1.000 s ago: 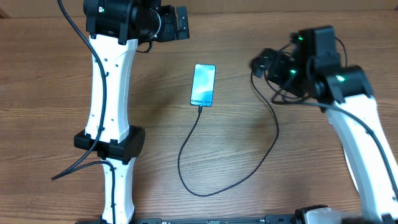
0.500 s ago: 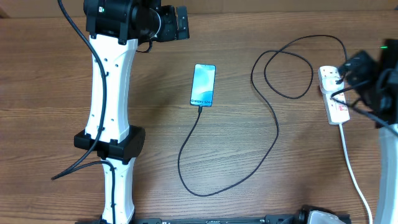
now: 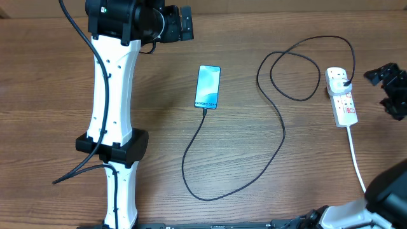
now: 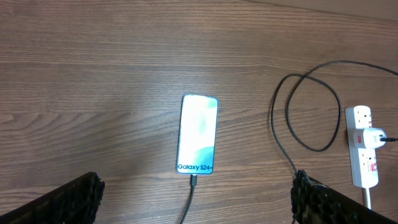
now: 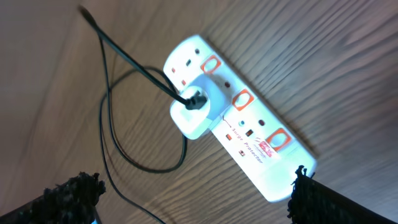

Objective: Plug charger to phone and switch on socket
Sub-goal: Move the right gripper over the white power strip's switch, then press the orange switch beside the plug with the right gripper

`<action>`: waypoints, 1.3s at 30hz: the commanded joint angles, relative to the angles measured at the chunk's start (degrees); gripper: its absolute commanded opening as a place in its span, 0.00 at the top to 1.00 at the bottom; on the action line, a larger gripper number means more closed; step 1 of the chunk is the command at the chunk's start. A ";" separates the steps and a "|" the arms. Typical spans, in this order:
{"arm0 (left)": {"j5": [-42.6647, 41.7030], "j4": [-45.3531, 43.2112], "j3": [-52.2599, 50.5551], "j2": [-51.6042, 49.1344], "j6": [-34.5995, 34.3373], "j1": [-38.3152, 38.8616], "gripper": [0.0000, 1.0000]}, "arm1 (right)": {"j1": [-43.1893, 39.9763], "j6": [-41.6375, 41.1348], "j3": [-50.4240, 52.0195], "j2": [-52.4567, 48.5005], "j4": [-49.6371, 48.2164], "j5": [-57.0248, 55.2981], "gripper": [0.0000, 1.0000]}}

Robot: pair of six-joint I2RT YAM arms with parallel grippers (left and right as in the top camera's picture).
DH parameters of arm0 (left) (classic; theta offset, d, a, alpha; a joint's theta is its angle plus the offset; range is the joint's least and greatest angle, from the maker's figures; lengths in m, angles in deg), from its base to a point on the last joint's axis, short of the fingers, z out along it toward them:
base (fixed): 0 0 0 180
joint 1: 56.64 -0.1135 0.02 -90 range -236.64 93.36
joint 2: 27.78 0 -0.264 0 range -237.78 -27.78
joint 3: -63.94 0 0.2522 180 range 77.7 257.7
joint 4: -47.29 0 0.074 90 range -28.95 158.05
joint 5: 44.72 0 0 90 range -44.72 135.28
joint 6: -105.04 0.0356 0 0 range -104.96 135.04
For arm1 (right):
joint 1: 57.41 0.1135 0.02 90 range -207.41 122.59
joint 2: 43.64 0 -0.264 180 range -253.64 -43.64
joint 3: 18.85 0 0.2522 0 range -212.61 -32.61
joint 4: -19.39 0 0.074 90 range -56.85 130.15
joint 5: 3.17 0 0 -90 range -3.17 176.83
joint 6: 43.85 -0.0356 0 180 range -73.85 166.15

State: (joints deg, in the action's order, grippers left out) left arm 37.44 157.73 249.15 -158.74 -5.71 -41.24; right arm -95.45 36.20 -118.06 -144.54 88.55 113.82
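My right gripper (image 3: 389,89) is hanging spread wide near the glossy white socket (image 5: 239,115), its red rockers clear only in the wrist view; on or off, I can't tell. The thin black charger (image 3: 283,137) is looping across the woodgrain table (image 3: 51,76) into the glowing phone (image 3: 208,87); my left gripper (image 3: 186,23) is gaping too.

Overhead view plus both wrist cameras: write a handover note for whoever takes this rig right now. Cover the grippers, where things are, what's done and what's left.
Left gripper: open, empty, apart from the slim phone with the light blue screen.
Right gripper: open, empty, beside the white power strip, not touching it.
Thin black charger cable: one tip is in the phone's end, the other in a white adapter seated in the strip.
Done: both ends are plugged in and the screen is lit.
Left: check that the red switch next to the adapter is on. I cannot tell its state from these pictures.
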 commanded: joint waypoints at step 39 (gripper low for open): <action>0.79 0.11 0.02 -0.20 1.29 0.00 0.00 | 3.15 8.31 0.00 -12.07 -15.52 1.11 0.00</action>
State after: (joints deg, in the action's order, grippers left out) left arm 37.44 157.73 249.15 -158.74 -5.58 -41.24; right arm -93.05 43.63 -118.06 -154.94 73.27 114.47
